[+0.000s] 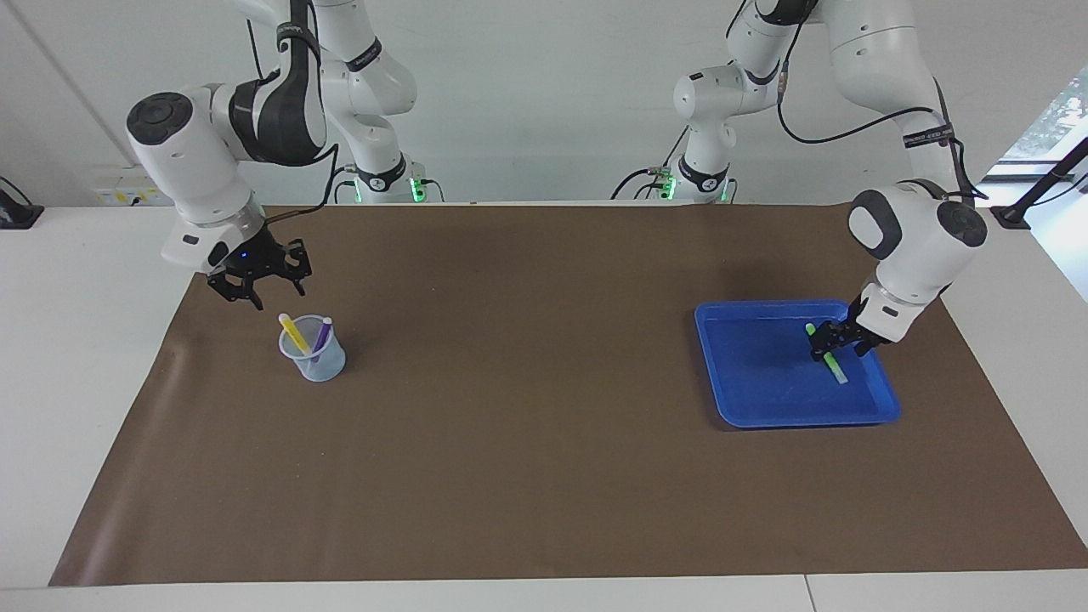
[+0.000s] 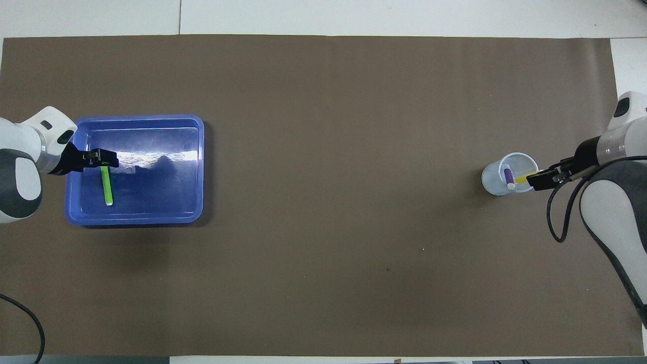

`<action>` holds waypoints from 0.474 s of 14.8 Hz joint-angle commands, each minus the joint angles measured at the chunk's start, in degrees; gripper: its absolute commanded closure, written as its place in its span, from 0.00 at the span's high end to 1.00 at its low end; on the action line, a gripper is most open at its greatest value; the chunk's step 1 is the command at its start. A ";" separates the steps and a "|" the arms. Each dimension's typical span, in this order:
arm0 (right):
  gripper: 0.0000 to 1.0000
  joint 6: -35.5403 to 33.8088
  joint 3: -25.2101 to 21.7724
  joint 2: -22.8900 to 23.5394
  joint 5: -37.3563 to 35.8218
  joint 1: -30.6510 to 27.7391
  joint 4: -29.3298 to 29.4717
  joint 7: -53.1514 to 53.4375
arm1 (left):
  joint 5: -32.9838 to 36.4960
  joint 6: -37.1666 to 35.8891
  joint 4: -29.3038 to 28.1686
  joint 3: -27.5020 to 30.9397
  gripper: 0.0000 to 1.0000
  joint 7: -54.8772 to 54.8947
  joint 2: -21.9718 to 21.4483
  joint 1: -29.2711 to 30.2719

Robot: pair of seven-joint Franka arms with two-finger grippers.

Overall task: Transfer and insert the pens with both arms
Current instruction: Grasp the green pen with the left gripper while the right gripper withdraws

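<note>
In the facing view, the yellow pen (image 1: pixel 294 333) and purple pen (image 1: pixel 320 337) already stood in the cup (image 1: pixel 313 359) at left; the right gripper (image 1: pixel 257 280) hung above with fingers spread, holding nothing.

Overhead, the left gripper (image 2: pixel 101 158) was closing its fingers around the green pen (image 2: pixel 106 186), the last one, in the blue tray (image 2: pixel 199 151) at left.

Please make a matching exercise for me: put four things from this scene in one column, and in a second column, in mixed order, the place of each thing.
Things:
1. green pen
2. yellow pen
3. left gripper
4. right gripper

Places:
A. standing in the clear cup
B. lying in the blue tray, at the left gripper's fingertips
C. in the air beside the cup
D. down in the tray at the green pen

Pairs: 1-B, 2-A, 3-D, 4-C
</note>
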 commanded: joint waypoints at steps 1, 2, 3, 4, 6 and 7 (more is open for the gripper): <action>1.00 -4.62 0.36 -0.65 11.06 -0.32 3.16 0.27 | 1.22 2.48 -1.98 -0.57 0.91 0.59 0.23 1.18; 1.00 -5.33 0.36 -0.82 16.33 -0.14 3.17 1.93 | 1.22 3.44 -3.04 -0.57 0.90 0.59 0.15 1.18; 1.00 -5.86 0.62 -0.91 21.34 0.03 3.17 5.34 | 1.22 4.49 -4.00 -0.57 0.82 0.59 0.15 1.18; 1.00 -6.04 1.23 -1.00 25.66 0.21 3.26 9.37 | 1.22 4.77 -4.71 -0.57 0.68 0.50 0.06 1.18; 1.00 -4.64 3.52 -1.17 33.84 2.31 3.26 18.51 | 1.22 4.86 -5.85 -0.57 0.31 0.41 -0.03 1.18; 1.00 -3.15 3.78 -1.09 36.74 4.06 3.26 23.43 | 1.22 4.68 -5.77 -0.57 0.03 0.32 -0.03 1.18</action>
